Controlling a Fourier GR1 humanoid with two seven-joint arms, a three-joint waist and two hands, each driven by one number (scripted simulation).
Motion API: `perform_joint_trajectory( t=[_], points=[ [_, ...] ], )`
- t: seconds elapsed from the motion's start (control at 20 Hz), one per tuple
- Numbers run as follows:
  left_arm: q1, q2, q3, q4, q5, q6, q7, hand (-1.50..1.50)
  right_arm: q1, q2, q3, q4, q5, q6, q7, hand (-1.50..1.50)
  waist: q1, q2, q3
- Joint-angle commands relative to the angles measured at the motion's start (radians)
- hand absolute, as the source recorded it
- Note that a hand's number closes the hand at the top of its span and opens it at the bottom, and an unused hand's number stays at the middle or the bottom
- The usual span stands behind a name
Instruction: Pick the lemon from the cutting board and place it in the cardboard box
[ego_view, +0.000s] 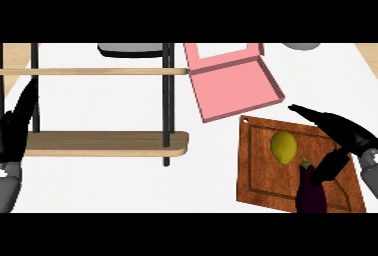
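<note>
A lemon (283, 147) lay on a wooden cutting board (258, 165) at the right of the white counter (118, 180), in the upper middle of the board's recessed panel. It looked small, smooth and bright yellow, egg-shaped, with its long axis running up and down and its lower end drawn to a slight point. Judged from that shape, it would be light and fairly stiff, not fragile, but rounded and a little slippery, so it could roll or squirt out of a poor hold. The safest place to take it seemed to be across its widest middle, with fingers on one side and thumb on the other.

Just below the lemon, near but apparently not touching it, a dark purple eggplant (311, 191) with a green stem lay on the same board and could crowd a grasp from that side.

The robot's right hand (345, 135) hung above the board's upper right part, to the right of the lemon and apart from it. Its fingers were straight and spread, the thumb angled down toward the eggplant, holding nothing.

The left hand (15, 131) rested at the far left edge, fingers up and relaxed, also holding nothing.

The box (235, 85) appeared pink, shallow and open, and sat just beyond the board's upper left corner. A wooden shelf with black legs (103, 142) stood to the left.
</note>
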Motion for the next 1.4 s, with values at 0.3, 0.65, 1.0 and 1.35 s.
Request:
perform_joint_trajectory(
  t=[0.3, 0.65, 1.0, 1.35],
  points=[
    [0.080, 0.002, 0.027, 0.004, 0.002, -0.039, 0.050, 0.00, 0.030, 0.097, -0.007, -0.093, 0.018, 0.014, 0.030, -1.50, -0.003, 0.008, -0.015],
    [0.049, -0.034, 0.026, 0.069, -0.042, -0.004, 0.016, 0.00, 0.028, 0.078, -0.031, -0.162, 0.011, 0.084, 0.028, -1.50, -0.011, 0.010, -0.015],
    [0.129, -0.052, 0.013, -0.022, -0.052, -0.006, 0.016, 0.00, 0.050, 0.131, 0.019, -0.172, 0.083, 0.090, 0.194, -1.50, 0.001, 0.008, -0.015],
    [0.062, -0.058, 0.019, -0.005, -0.058, -0.021, 0.063, 0.00, -0.023, 0.263, 0.041, -0.019, 0.183, 0.018, 0.231, 1.50, 0.010, 0.013, -0.014]
  ],
)
